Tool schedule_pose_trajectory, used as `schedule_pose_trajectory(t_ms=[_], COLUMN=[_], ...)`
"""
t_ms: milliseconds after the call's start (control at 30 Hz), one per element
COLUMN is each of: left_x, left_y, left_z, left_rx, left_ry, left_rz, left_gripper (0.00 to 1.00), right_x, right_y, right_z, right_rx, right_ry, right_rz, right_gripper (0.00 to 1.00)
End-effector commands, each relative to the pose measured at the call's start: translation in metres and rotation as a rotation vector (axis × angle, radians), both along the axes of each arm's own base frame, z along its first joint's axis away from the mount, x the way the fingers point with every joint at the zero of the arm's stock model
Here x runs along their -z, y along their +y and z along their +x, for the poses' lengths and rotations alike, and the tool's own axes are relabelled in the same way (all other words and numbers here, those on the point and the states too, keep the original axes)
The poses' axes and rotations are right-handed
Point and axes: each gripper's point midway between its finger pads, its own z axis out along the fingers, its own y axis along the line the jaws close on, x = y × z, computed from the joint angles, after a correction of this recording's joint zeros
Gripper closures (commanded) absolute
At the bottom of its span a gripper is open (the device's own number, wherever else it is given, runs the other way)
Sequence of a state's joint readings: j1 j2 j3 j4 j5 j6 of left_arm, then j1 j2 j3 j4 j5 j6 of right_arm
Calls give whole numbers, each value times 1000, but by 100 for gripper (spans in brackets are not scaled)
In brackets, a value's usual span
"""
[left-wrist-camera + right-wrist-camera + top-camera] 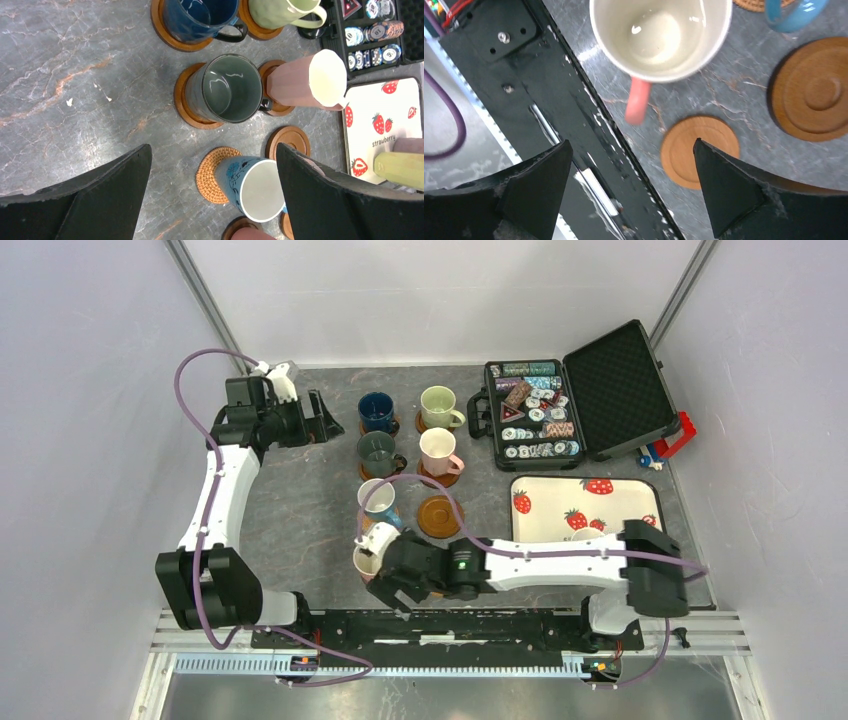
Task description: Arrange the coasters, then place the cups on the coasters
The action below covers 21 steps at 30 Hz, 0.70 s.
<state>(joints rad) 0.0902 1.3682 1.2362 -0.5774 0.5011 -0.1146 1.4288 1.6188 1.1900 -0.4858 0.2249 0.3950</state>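
**Top view.** The left claw (322, 420) sits at 9 o'clock of the cup block, jaws spread and empty. Two columns stand on the surface (300, 510): dark blue cup (377, 412), pale green cup (438, 405), grey-green cup (377, 452), pink cup (438, 450) and light blue cup (378, 502), each on a coaster. A dark coaster (438, 517) lies bare at 3 o'clock of the light blue cup. The right claw (388, 585) is beside the salmon cup (367, 560).

**Left wrist view.** The claw (212, 146) is open over bare surface. At 3 o'clock, on the strawberry tray (372, 117), lie what look like a mauve cup (411, 145) and a yellow cup (400, 167), both cut off by the frame edge.

**Right wrist view.** The claw (633, 144) is wide open with nothing between its jaws. The salmon cup stands upright at 12 o'clock, apart from the tips. A pale coaster (700, 150) lies bare at its 5 o'clock.

**Judgement.** The salmon cup looks placed and let go. The next move calls for fetching a tray cup for a bare coaster, with the claw lifted clear of the salmon cup's handle first.
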Motion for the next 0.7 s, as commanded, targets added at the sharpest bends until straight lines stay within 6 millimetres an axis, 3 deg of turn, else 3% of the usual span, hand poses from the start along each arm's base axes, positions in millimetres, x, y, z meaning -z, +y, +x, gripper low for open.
schedule_pose_trajectory(t_ms=[0,167,233,367,467,533,667], left_x=[-2,-1,3,5,5,9,15], left_y=[4,8,9,12,15,16,17], left_z=[-5,-14,-18,-22,-20,-18,-15], left_rx=[52,91,111,143,152,156,156], left_ry=[-11,8,39,60,68,86,118], left_rz=[57,113,127,165,184,190,188], left_gripper=[0,0,0,0,0,0,0], right_x=[-30,-71,-88,-121,-148,-154,-142], right_y=[-15,-26,-32,-60,-96,-128,-217], right_z=[4,32,54,121,177,208,240], right_rx=[-122,-219,-260,-261,-164,-75,61], right_ry=[-113,-235,-228,-202,-253,-267,-234], right_rz=[68,119,141,183,161,123,-1], right_gripper=[2,2,2,2,2,2,2])
